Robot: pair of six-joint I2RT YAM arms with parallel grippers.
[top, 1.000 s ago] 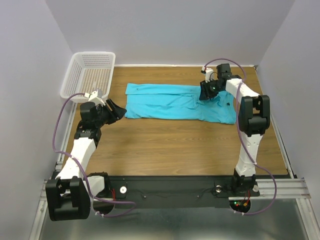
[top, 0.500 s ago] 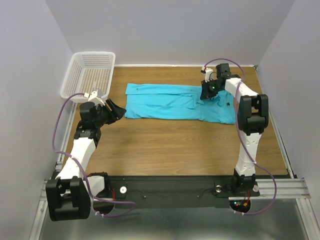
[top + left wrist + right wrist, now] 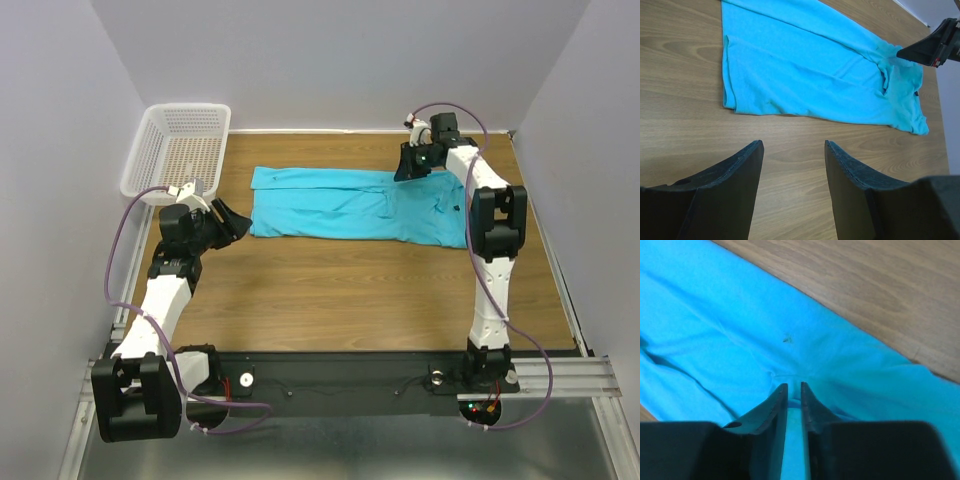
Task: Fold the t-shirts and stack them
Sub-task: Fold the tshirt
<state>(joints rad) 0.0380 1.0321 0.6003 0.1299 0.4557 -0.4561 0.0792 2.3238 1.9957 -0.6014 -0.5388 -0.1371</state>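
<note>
Turquoise short-sleeved cloth t-shirt is lying flat across the far side of the brown wooden table. Right gripper is pinching the shirt's far edge, fingers nearly together. Left gripper is hovering, fingers spread. Judgement: lifting slowly, checking the cloth is caught.

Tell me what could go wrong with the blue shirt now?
1. The right gripper pinches only a thin fold of the shirt, so the cloth might slip out when lifted.
2. The left gripper is open over bare table, off the shirt, so one-sided pulling could drag and bunch it instead of folding it neatly.
</note>
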